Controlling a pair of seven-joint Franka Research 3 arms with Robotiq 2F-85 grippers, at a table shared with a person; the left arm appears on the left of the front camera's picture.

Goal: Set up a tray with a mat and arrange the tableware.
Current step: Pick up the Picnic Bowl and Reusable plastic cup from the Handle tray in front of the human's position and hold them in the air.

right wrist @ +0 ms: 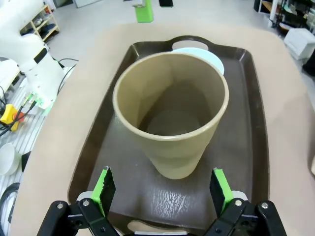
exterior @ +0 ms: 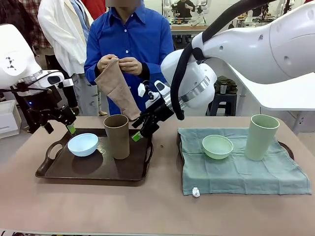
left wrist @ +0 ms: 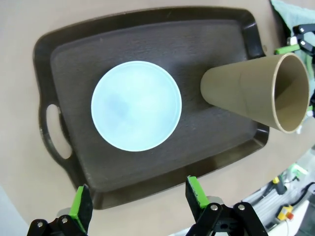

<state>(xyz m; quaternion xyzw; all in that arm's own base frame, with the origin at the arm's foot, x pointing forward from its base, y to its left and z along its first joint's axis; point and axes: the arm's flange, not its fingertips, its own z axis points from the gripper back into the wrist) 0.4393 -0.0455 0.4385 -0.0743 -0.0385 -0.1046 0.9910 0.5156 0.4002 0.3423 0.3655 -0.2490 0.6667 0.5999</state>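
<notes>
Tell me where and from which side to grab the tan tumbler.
I'd grip the tan tumbler mid-wall, level, from the side of the right tool: it stands upright and round, widening toward the rim, with the light blue bowl opposite.

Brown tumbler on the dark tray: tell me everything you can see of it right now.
The brown tumbler is tall, handleless, matte, plastic-looking, tan inside and out, widening slightly toward its rim. It stands upright and empty on the dark tray, right of the light blue bowl and apart from it. Only the tray touches it; the open right gripper hangs close beside it without contact.
</notes>
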